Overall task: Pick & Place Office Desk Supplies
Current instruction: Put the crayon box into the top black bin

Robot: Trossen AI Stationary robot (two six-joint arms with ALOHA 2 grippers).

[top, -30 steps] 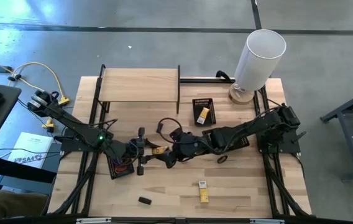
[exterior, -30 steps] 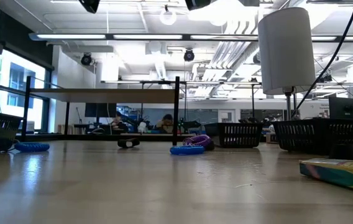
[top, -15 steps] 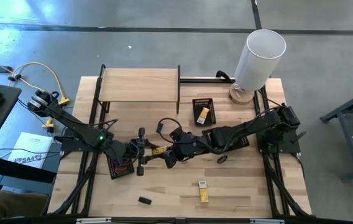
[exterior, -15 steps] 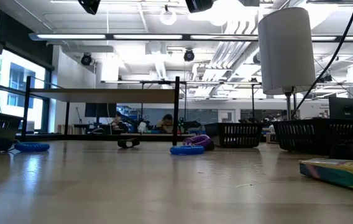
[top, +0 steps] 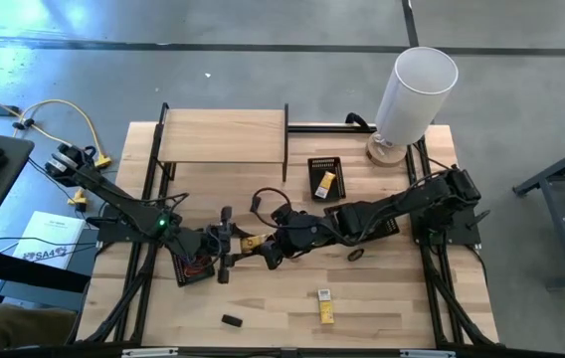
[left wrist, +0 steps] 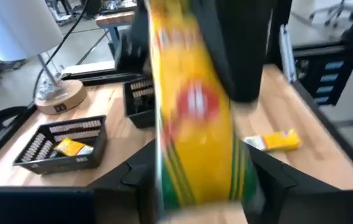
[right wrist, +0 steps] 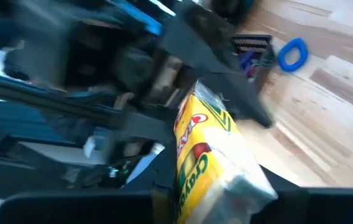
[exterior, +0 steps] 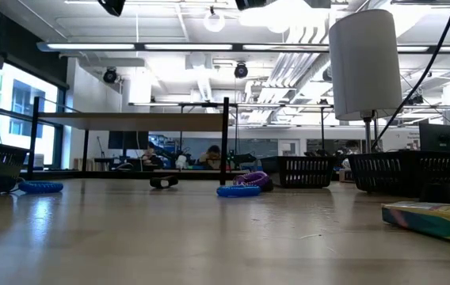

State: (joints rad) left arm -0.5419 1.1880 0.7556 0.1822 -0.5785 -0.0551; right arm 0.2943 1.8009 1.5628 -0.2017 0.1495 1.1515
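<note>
— What is seen at mid-table?
— A yellow crayon packet (top: 253, 242) is held off the wood between the two grippers; in the left wrist view (left wrist: 192, 112) it stands upright, red mark on its face.

— And the rest?
— One yellow packet is laid near the front edge, a small black block (top: 230, 320) to its left. Another packet (top: 327, 181) is kept in a mesh tray (lying tilted). A blue loop (exterior: 238, 191) and purple loop (exterior: 250, 180) are touching.

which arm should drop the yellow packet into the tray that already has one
Right, probably: left gripper and right gripper meet at the yellow packet, but that mesh tray lies nearer the right arm.
</note>
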